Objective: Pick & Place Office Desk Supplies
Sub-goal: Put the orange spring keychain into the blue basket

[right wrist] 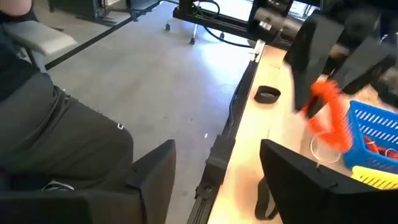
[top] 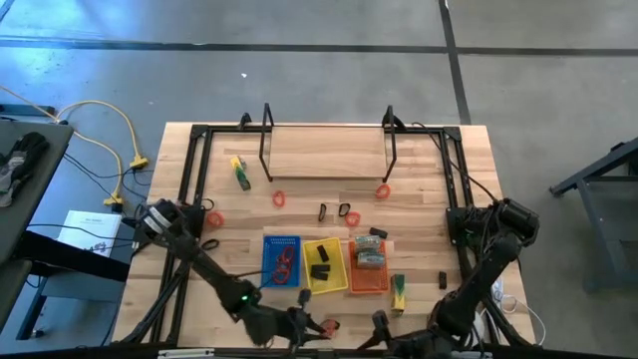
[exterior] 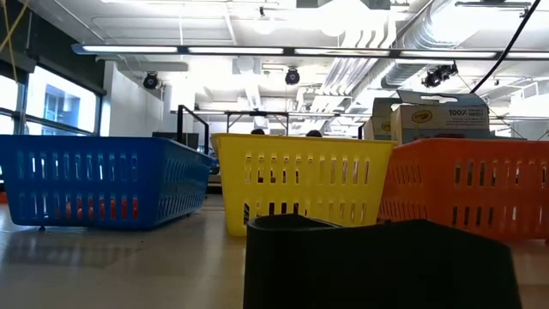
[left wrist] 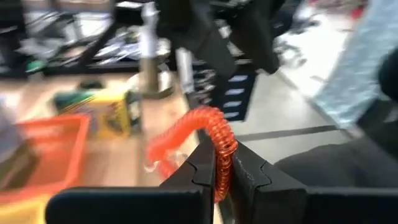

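My left gripper [top: 311,327] is at the table's near edge, in front of the yellow tray, and is shut on a red coiled band loop [left wrist: 186,127]. The right wrist view shows that loop [right wrist: 329,121] hanging below the left gripper's fingers, beside the blue tray's corner [right wrist: 379,134]. My right gripper [right wrist: 227,177] is open and moves close by at the near edge [top: 379,322], touching nothing. Other supplies lie loose on the table: red loops [top: 279,199], black clips [top: 344,212] and a yellow-green piece [top: 399,291]. My left gripper pinches the red coiled loop between its two fingers at one stretch of the coil [left wrist: 222,163]. The rest of the loop arcs out beyond the fingertips [left wrist: 163,149]. In the right wrist view it hangs below the fingers; whether its lower end touches the table I cannot tell.
Blue, yellow [top: 322,265] and orange [top: 369,263] trays stand side by side mid-table, each holding items. A black metal frame [top: 329,140] runs along the far and side edges. A black loop [right wrist: 267,94] lies near the edge. A seated person's lap [right wrist: 56,143] is beside the table.
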